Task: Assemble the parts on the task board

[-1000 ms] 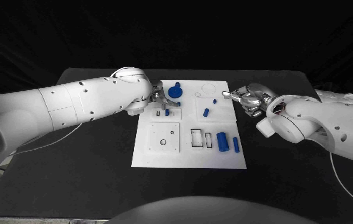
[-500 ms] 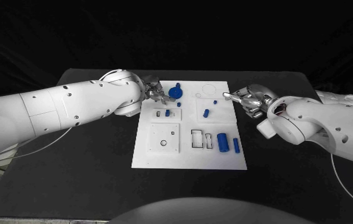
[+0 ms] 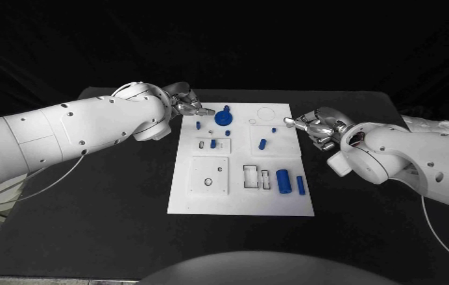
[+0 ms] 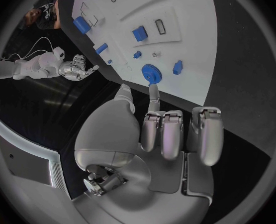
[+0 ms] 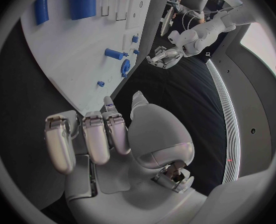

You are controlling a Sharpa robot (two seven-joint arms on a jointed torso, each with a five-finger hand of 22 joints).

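Head view: white task board (image 3: 211, 200) lies mid-frame on black table (image 3: 112, 226). Left hand (image 3: 190, 108) sits at board's upper left corner, fingers closed, nothing held, one fingertip just beside blue gear (image 3: 224, 117). Right hand (image 3: 313, 128) hovers at board's right edge, fingers apart, empty. Two blue cylinders (image 3: 283, 180) lie lower right on the board.

The task board (image 3: 187, 197) sits mid-counter (image 3: 112, 233). The gear (image 3: 222, 117) is near the board's far edge, with small parts (image 3: 262, 144) in the middle and two cylinders (image 3: 283, 180) by the near right edge. The left hand (image 3: 187, 106) is at the far left corner, the right hand (image 3: 316, 128) off the right edge.
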